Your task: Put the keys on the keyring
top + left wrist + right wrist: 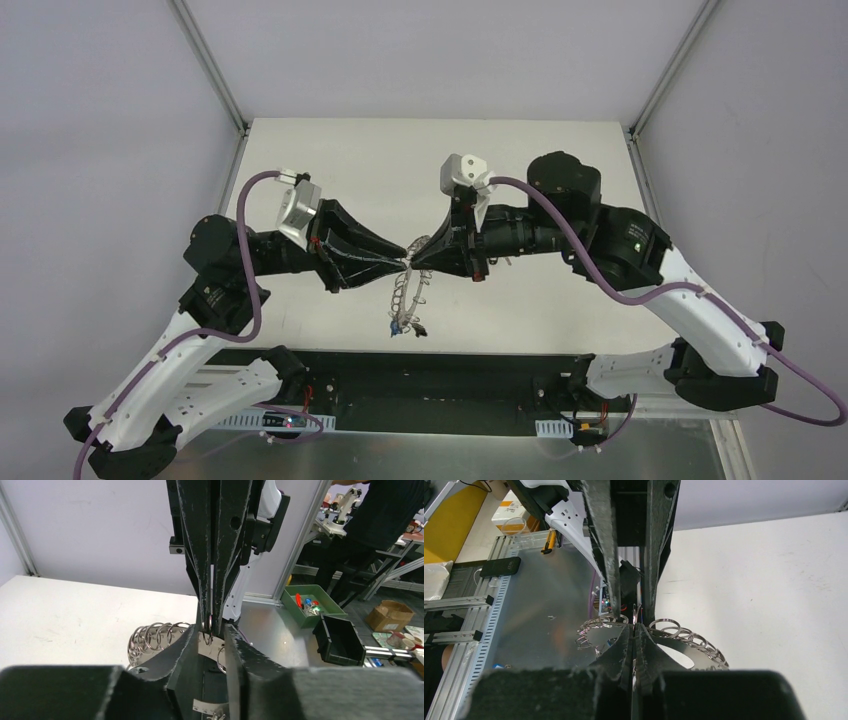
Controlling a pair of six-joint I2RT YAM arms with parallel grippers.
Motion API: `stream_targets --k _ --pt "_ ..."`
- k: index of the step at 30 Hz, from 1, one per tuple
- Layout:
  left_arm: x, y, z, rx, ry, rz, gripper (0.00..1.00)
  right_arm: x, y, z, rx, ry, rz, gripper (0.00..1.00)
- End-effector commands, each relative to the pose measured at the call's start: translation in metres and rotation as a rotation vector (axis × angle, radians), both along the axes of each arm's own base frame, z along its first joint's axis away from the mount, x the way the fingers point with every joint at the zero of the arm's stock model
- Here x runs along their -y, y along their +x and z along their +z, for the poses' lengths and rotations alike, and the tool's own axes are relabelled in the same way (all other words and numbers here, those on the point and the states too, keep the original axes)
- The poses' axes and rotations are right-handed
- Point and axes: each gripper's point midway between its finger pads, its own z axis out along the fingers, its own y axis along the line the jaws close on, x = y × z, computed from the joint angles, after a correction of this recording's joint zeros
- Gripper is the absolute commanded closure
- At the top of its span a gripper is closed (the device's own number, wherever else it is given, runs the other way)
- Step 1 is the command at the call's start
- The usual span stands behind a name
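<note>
The keyring (402, 295) hangs in the air over the table's near middle, a flat grey ring with wire loops (150, 637) round its rim. My right gripper (634, 626) is shut on its upper rim, pinching a small loop there. My left gripper (211, 628) faces it from the other side. Its jaws are slightly apart and open, with the ring's flat plate (210, 649) crossing the gap. In the top view the two grippers (410, 262) meet tip to tip. Small keys (405, 326), one with a blue tag, dangle from the ring's lower end.
The white table (340, 170) lies under the ring, and a black base bar (430, 375) runs along its near edge. Off the table the left wrist view shows a green bin (305, 602), a black box (340, 640) and a person at the far right.
</note>
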Motion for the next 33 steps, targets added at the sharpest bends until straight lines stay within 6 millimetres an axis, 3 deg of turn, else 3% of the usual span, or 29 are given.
stream_targets --k 1,7,11,22,28,33 --pt "-0.005 -0.008 0.008 0.043 -0.018 -0.007 0.71 0.017 0.000 0.011 0.016 0.048 -0.060 1.00" --pt "-0.005 -0.003 0.006 0.032 -0.017 0.013 0.57 0.038 -0.001 -0.007 -0.011 0.039 -0.128 1.00" --pt "0.008 0.019 -0.005 -0.047 0.009 0.049 0.52 0.055 0.000 -0.021 -0.051 0.031 -0.198 1.00" --pt "0.058 0.122 -0.103 -0.345 0.222 0.276 0.50 0.109 0.005 -0.042 -0.225 -0.006 -0.452 1.00" --pt "0.086 0.157 -0.160 -0.419 0.298 0.291 0.46 0.128 0.010 -0.047 -0.256 -0.034 -0.546 1.00" --pt "0.120 0.180 -0.191 -0.503 0.335 0.223 0.46 0.135 0.015 -0.050 -0.270 -0.051 -0.602 1.00"
